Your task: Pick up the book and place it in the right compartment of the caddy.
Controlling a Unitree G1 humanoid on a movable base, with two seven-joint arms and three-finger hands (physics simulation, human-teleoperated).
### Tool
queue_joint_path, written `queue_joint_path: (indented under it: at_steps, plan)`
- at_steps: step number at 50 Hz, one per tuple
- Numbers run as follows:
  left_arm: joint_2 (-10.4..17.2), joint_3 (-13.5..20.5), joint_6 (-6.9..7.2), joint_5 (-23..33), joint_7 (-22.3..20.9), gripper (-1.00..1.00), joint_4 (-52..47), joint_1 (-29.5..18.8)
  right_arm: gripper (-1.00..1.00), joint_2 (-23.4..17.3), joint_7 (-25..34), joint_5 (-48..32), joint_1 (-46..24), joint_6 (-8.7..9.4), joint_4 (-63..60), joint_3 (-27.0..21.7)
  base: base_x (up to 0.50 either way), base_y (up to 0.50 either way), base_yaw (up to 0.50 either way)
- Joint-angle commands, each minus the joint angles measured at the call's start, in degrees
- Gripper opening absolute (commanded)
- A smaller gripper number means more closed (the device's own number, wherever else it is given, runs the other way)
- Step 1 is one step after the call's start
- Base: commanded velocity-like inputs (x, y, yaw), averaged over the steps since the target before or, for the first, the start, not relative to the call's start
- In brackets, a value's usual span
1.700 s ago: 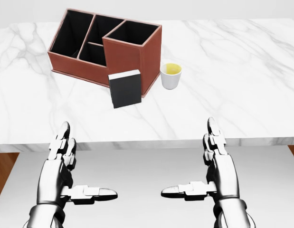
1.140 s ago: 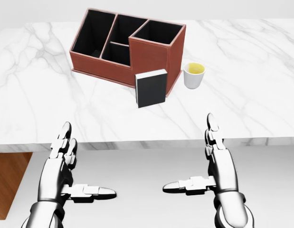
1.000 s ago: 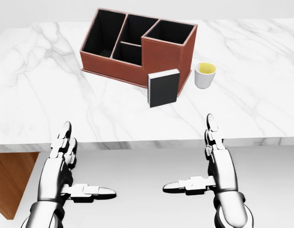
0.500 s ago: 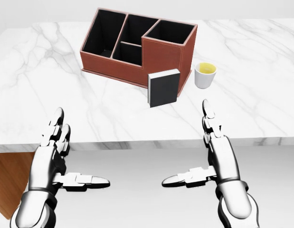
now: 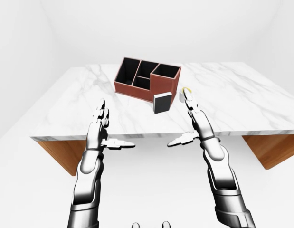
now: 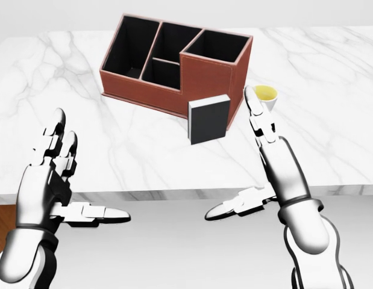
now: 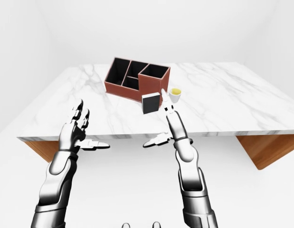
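Your right hand (image 6: 276, 162) is spread wide with nothing in it, its long fingers (image 6: 258, 117) pointing up the head view over the marble table (image 6: 331, 114) and its thumb sticking out to the left below the table's edge. The book (image 6: 208, 118) stands upright just left of those fingertips, apart from them, and leans against the tall right compartment of the brown caddy (image 6: 174, 63). Right beside your fingertips on the other side sits a small white cup (image 6: 266, 96) with yellow inside; in the head view the fingertips overlap its left rim, and you cannot tell whether they touch. Your left hand (image 6: 50, 180) is likewise open and empty, fingers up, thumb pointing right, well apart from the book and caddy.
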Motion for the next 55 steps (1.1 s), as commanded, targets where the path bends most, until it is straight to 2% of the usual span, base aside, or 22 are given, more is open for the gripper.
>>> queue_joint_path:
  at_steps: [1,21,33,55]
  plan:
    - [0.04,0.02,0.0,-0.17,-0.49,1.0,-1.17,-0.16,1.0,0.11,2.32,-2.87,-1.56,0.0,-2.43,0.43,0.26,0.0,0.0]
    - [0.12,0.07,0.0,-0.15,-0.97,1.0,-1.54,-0.24,1.0,0.61,5.88,-7.07,-2.6,0.0,-10.03,1.84,0.25,0.0,0.0]
    - [0.14,0.1,0.0,-0.1,-1.12,1.0,-1.64,-0.06,1.0,0.61,6.33,-7.82,-3.05,0.0,-10.95,1.69,0.25,0.01,0.0]
    - [0.34,0.29,0.0,0.4,-0.44,1.0,-1.89,-0.39,1.0,-0.31,5.47,-7.08,-5.22,0.0,-10.02,0.17,0.25,0.16,0.0]
